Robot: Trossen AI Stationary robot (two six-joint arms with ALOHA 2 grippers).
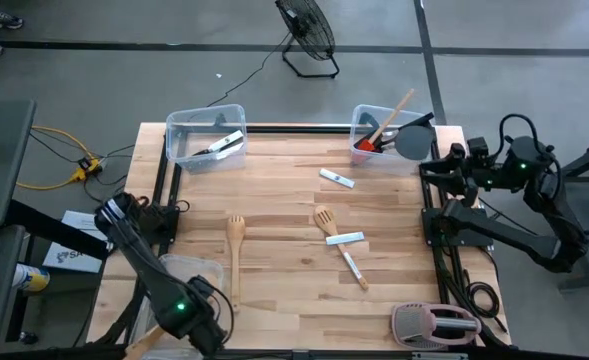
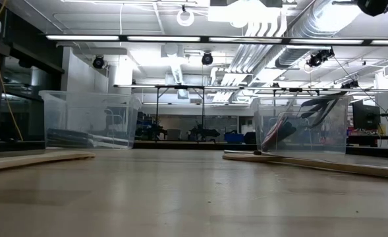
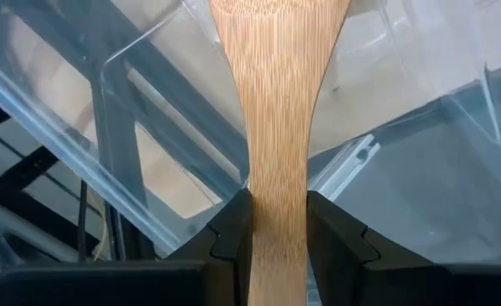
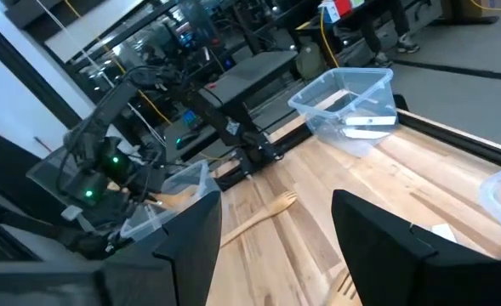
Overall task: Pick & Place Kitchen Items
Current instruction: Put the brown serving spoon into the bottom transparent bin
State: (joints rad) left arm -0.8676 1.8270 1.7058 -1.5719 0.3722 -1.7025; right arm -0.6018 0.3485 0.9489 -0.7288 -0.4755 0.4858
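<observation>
1. Wooden table (image 1: pixel 284 200) with a butcher-block top, sitting on a grey floor.
2. Three clear plastic bins on it: one at the far left corner (image 1: pixel 179 125), one at the far right corner (image 1: pixel 358 115), and one at the near left edge (image 1: pixel 209 266).
3. Pink-and-grey toaster (image 1: pixel 436 324) at the near right corner.
4. Black floor fan (image 1: pixel 306 30) standing beyond the table.
5. Yellow cable (image 1: pixel 59 160) lying on the floor off to the left.

I can read no text, label, brand or number anywhere except the large letters "SA" on the white sheet (image 1: pixel 77 250) at nine o'clock.
</observation>
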